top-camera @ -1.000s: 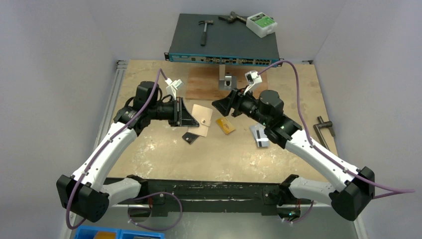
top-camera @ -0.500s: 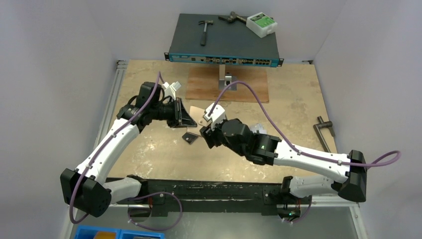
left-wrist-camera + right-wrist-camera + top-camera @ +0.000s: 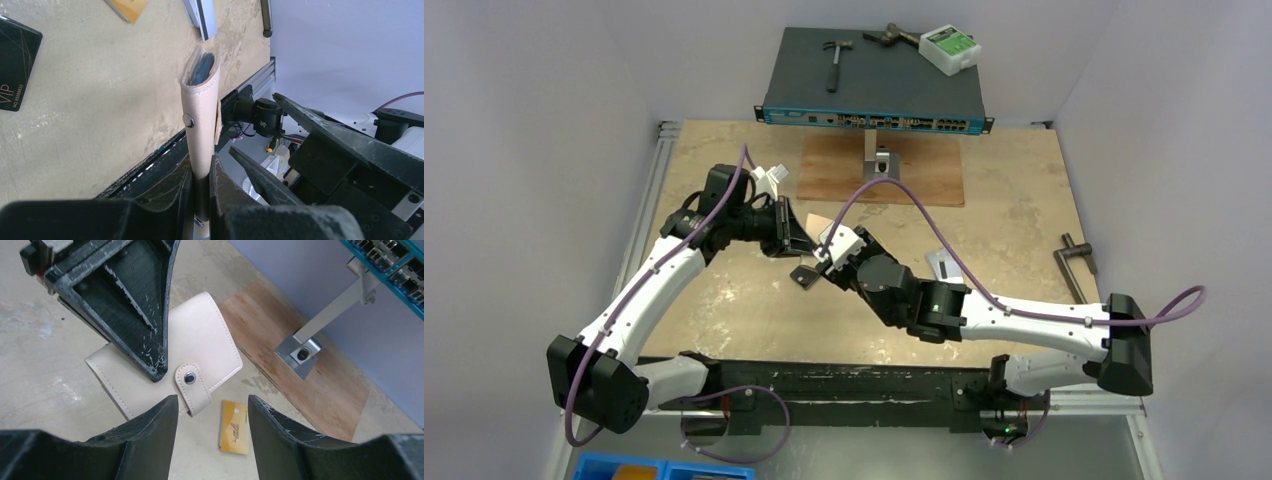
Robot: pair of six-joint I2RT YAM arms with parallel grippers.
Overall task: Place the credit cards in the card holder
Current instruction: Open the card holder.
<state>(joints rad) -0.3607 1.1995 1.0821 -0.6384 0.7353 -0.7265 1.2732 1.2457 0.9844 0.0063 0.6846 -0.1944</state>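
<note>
While the left gripper [image 3: 201, 175] clamps one edge of the closed card holder [image 3: 200, 115] above the table [image 3: 30, 365], the right gripper [image 3: 211, 402], jaws half apart and empty, should pinch the snap tab [image 3: 192, 390] squarely and peel gently.

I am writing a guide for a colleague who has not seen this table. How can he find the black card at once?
On the beige table, look just on the near side of the left gripper, which is shut on the pale card holder. The black card lies flat there, the only dark card, marked VIP, unlike the orange-yellow card and the silver-grey card.
</note>
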